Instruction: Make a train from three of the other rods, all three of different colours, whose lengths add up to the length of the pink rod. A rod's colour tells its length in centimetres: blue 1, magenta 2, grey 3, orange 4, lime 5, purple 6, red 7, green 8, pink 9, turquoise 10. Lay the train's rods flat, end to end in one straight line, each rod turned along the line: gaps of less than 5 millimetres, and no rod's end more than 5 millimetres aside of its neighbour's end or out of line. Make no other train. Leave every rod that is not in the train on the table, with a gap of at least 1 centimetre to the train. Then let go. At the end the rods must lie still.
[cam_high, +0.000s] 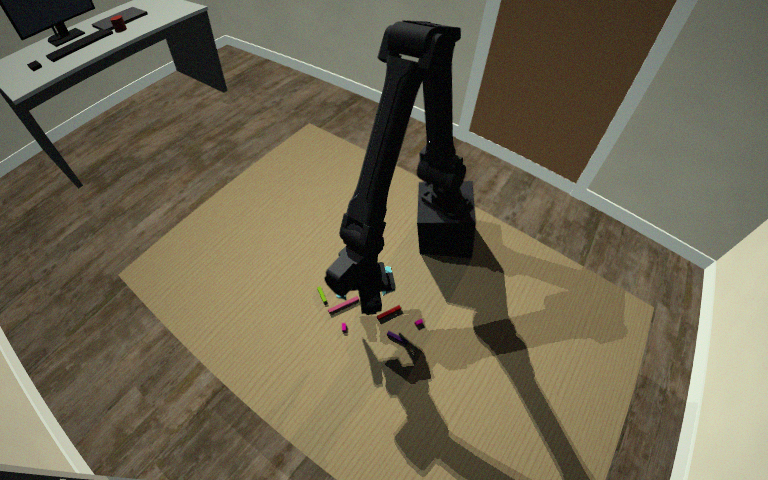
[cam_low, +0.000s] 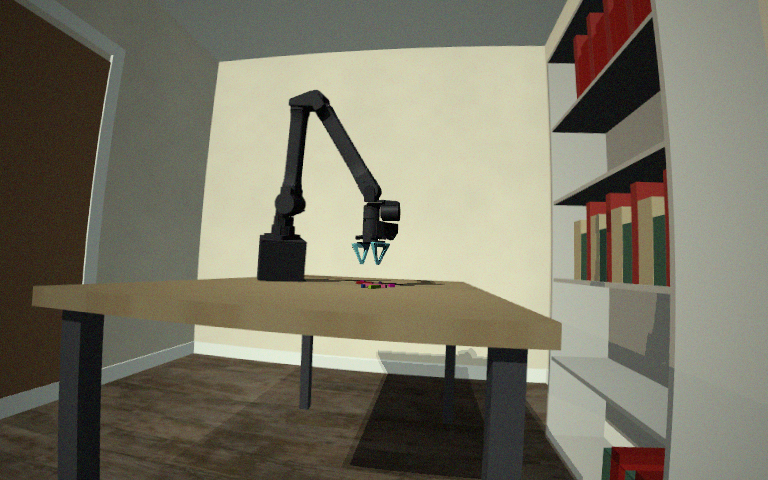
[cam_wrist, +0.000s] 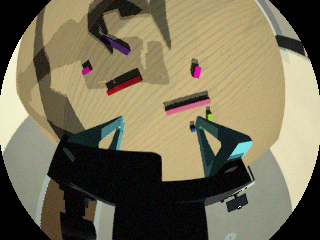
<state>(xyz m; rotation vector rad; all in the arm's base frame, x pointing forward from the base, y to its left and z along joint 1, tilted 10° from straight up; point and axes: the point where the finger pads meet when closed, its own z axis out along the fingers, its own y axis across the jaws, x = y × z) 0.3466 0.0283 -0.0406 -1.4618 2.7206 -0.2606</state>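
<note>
My gripper (cam_low: 370, 263) (cam_wrist: 159, 120) is open and empty, above the table. The pink rod (cam_high: 343, 306) (cam_wrist: 188, 107) lies flat. The lime rod (cam_high: 322, 295) (cam_wrist: 209, 116) lies near its end, partly behind a finger in the wrist view. A small blue rod (cam_wrist: 193, 128) lies beside that finger and is hidden in the top view. The red rod (cam_high: 389, 313) (cam_wrist: 124, 85) lies apart. The purple rod (cam_high: 395, 337) (cam_wrist: 118, 45) is partly in the arm's shadow. One magenta rod (cam_high: 344, 327) (cam_wrist: 197, 72) lies near the pink rod, another magenta rod (cam_high: 419, 323) (cam_wrist: 86, 70) beyond the red one.
The wooden table (cam_high: 237, 226) (cam_low: 169, 305) bears the arm's black base (cam_high: 445, 237) (cam_low: 282, 258) behind the rods. Arm shadows fall across the purple rod's side. A desk (cam_high: 186, 33) and a bookshelf (cam_low: 577, 158) stand away from the table.
</note>
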